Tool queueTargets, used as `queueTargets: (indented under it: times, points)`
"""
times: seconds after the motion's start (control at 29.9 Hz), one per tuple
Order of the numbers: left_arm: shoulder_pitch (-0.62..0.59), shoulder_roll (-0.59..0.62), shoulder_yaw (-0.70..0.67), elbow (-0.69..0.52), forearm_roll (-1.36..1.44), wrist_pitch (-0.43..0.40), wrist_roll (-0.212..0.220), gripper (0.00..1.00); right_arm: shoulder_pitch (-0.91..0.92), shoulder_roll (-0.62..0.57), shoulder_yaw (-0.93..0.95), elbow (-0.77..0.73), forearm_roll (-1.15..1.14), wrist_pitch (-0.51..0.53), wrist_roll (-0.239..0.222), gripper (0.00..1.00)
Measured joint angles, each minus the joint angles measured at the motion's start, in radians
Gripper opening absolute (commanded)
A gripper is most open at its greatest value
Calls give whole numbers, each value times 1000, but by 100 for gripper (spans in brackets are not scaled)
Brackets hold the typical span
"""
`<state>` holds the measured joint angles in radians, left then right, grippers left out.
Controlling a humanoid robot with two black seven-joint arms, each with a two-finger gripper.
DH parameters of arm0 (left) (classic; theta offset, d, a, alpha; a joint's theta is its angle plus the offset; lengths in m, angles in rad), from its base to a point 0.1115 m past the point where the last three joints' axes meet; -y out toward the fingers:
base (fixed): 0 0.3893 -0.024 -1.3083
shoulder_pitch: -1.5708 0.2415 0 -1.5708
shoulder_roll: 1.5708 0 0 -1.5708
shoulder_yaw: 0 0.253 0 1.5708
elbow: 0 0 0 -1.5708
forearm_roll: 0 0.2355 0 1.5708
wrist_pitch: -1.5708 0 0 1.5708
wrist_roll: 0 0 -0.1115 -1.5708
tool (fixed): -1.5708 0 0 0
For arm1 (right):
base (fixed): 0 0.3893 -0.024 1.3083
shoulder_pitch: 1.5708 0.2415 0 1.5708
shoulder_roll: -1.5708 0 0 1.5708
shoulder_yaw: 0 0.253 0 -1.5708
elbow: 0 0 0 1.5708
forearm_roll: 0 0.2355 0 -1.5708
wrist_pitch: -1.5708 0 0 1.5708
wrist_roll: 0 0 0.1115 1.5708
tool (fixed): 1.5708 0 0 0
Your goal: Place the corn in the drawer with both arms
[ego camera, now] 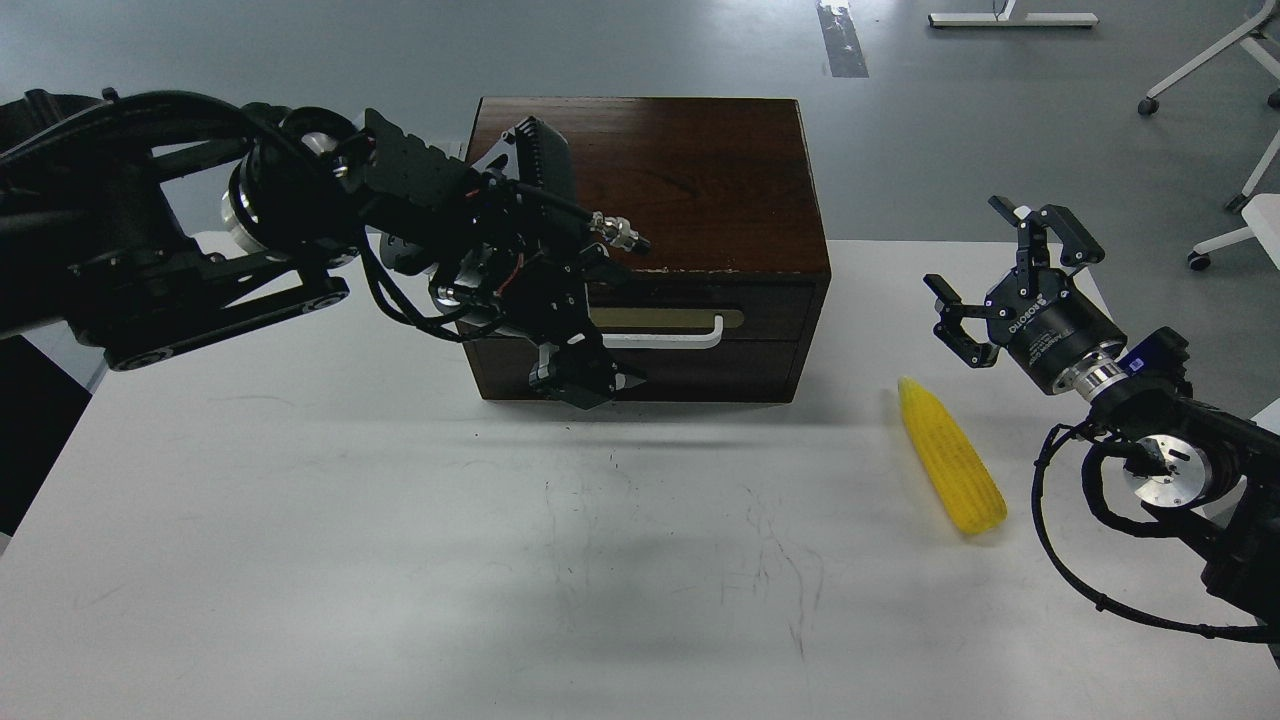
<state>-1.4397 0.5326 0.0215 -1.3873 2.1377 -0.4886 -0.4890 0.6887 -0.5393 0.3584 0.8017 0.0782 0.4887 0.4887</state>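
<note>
Head view shows the corn lying flat on the white surface, pointed end toward the cabinet, right of it and apart from it; the drawer looks closed, its white handle partly hidden by the left hand, which hangs in front of the drawer face, too dark to tell whether spread or closed; the right hand hovers above and just beyond the corn, fingers spread wide, holding nothing.

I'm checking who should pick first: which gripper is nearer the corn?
Right. The right gripper hovers open just above-right of the corn; the left gripper is far left, at the drawer.
</note>
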Motion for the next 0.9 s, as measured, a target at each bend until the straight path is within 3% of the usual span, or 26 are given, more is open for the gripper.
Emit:
queueTargets:
  times: [0.9]
  points:
    - [21, -113, 41, 96, 44, 0, 0, 98, -9, 7, -1, -1, 0, 0, 0, 100]
